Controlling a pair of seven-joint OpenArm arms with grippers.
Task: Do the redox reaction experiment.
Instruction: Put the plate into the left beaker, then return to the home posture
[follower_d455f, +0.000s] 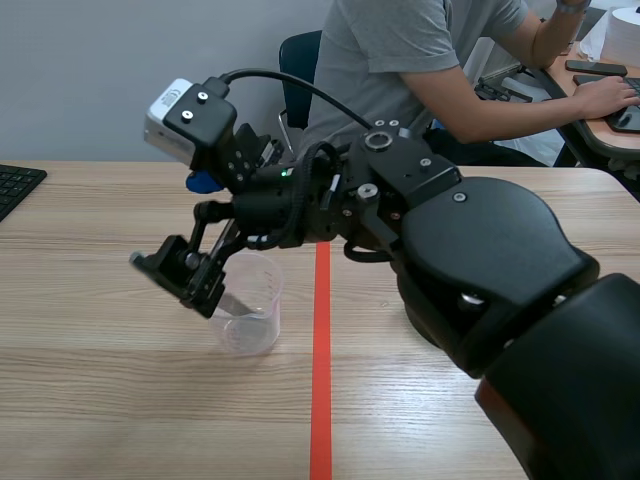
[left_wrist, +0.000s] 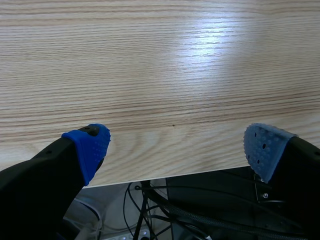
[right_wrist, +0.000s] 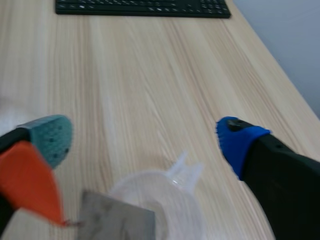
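Just over table edge (left_wrist: 165, 170), left claw (left_wrist: 177, 141) agape

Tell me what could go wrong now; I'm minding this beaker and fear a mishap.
The right gripper hangs open just above the clear beaker; a small sideways move might knock it over. The grey metal strip leans inside the beaker, so it could tip it or slide out.

beaker (right_wrist: 175, 200) cut off, grey sheet (right_wrist: 116, 223) blurred
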